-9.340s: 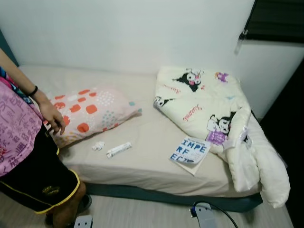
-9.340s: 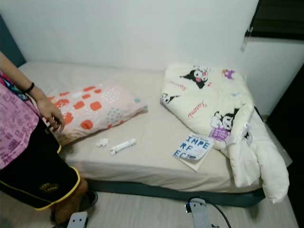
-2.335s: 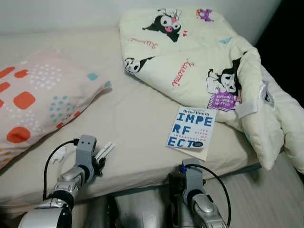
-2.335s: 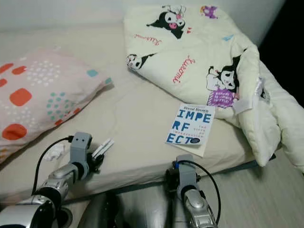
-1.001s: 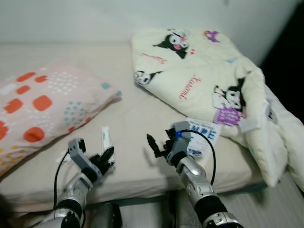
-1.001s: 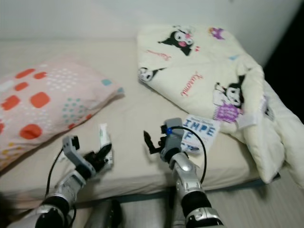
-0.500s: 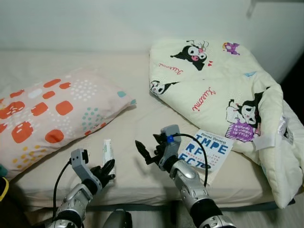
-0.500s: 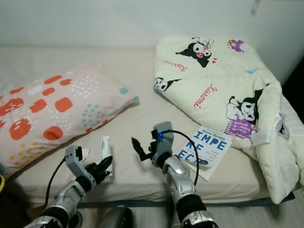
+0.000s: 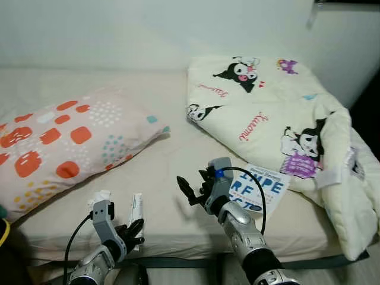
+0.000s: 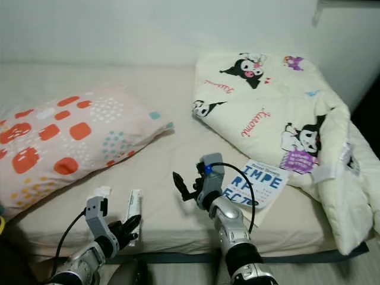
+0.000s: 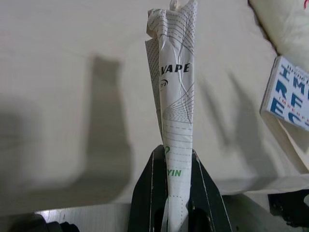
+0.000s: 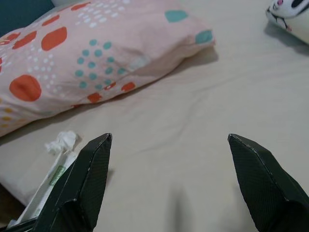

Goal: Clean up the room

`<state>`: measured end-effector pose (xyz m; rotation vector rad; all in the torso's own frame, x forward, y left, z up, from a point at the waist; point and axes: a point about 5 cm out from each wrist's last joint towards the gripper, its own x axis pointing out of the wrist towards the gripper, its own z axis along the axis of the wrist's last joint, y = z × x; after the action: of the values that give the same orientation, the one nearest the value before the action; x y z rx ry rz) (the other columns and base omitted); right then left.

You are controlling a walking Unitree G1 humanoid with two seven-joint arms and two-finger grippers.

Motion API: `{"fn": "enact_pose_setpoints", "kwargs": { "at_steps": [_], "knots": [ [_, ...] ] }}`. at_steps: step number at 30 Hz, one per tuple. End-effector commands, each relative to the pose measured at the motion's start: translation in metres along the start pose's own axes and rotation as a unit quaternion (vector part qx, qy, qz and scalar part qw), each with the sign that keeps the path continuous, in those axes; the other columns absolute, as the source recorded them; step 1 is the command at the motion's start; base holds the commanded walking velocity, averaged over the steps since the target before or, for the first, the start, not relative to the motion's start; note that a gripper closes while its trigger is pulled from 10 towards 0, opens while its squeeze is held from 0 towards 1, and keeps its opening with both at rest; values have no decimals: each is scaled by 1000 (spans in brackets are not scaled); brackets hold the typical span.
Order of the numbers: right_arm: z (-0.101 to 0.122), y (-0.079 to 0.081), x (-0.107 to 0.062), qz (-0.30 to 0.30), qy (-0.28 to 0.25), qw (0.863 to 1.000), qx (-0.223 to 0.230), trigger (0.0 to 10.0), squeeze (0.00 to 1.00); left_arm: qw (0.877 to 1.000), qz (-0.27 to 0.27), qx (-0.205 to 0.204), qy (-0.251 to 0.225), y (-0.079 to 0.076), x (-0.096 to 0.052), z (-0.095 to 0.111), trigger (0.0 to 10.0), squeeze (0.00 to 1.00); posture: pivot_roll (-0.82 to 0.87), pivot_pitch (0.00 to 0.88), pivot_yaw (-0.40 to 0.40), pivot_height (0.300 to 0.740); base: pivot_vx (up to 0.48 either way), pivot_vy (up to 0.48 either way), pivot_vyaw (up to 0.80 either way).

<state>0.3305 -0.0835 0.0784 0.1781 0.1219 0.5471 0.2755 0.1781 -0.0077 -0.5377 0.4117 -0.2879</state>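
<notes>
Left wrist view: white tube (image 11: 175, 121), crumpled at its far tip, clamped at its near end between the two black fingers (image 11: 145, 203) and standing out along them.
Tube position: lower left of the left eye view, at the bed's (image 9: 166, 172) front edge, near end in the left tool (image 9: 134, 228).
Left tool: closed on the tube.
Right tool: (image 9: 193, 189) lower centre of the frame, above the sheet, fingers spread wide, holding nothing.
Crumpled tissue: (image 12: 60, 141) small white wad on the sheet just beside the tube, near the pillow's (image 9: 65, 133) lower edge.
Book: (image 9: 261, 190) blue-lettered cover, lower right of centre, lying against the edge of the cartoon-print quilt (image 9: 267, 113).
Step in hand (judgement): carrying the tube off the bed.
Doing it well: grip sits at the very end of a soft tube, so lift gently and keep pressure even; the tissue looks like the open tool's nearest pickup.
</notes>
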Motion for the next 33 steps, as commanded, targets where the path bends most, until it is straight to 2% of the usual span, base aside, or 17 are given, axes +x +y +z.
{"fn": "enact_pose_setpoints", "kwargs": {
  "at_steps": [1,3,5,7,9,11,13,14,16,19,20,21,24,28,33],
  "knots": [
    [-10,2,-3,4,15,1000,20,10000,0,999,29,-9,36,8,-10,-18,10000,0,-101,143,-16,611,0,0,0],
    [-11,2,-3,5,17,1000,22,10000,0,998,37,-9,42,10,-12,-21,10000,0,-101,143,-16,616,0,0,0],
    [-13,2,-4,9,21,999,24,10000,0,995,76,-8,66,20,-22,-32,10000,0,-101,142,-13,626,0,0,0],
    [-13,3,-4,10,23,999,24,10000,0,993,89,-9,74,23,-26,-35,10000,0,-101,142,-13,631,0,0,0],
    [-16,5,-5,14,27,999,26,10000,0,986,125,-13,105,33,-41,-51,10000,0,-100,144,-10,641,0,0,0],
    [-16,5,-5,14,27,999,26,10000,0,986,125,-13,105,33,-41,-51,10000,0,-100,144,-10,641,0,0,0],
    [-17,6,-5,17,29,999,29,10000,0,978,161,-23,134,43,-59,-68,10000,0,-99,145,-8,651,0,0,0],
    [-17,6,-5,17,29,999,29,10000,0,978,161,-23,134,43,-59,-68,10000,0,-99,145,-8,651,0,0,0],
    [-19,7,-6,19,31,999,31,10000,0,971,184,-32,150,48,-71,-78,10000,0,-96,145,-7,661,0,0,0],
    [-24,7,-8,18,38,999,33,10000,0,963,208,-44,165,53,-84,-88,10000,0,-91,147,-5,676,0,0,0],
    [-24,7,-8,18,38,999,33,10000,0,963,208,-44,165,53,-84,-88,10000,0,-91,147,-5,676,0,0,0],
    [-26,6,-9,17,43,998,34,10000,0,958,222,-49,175,56,-90,-93,10000,0,-92,147,-4,686,0,0,0],
    [-30,6,-10,17,50,998,30,10000,0,953,236,-49,183,58,-94,-96,10000,0,-90,148,-4,701,0,0,0],
    [-32,6,-11,18,55,998,26,10000,0,953,237,-44,185,58,-93,-95,10000,0,-89,148,-4,716,-273,0,0],
    [-32,7,-12,20,56,998,20,10000,0,957,233,-36,168,57,-84,-86,10000,0,-89,147,0,740,-307,0,0]
  ]
}}
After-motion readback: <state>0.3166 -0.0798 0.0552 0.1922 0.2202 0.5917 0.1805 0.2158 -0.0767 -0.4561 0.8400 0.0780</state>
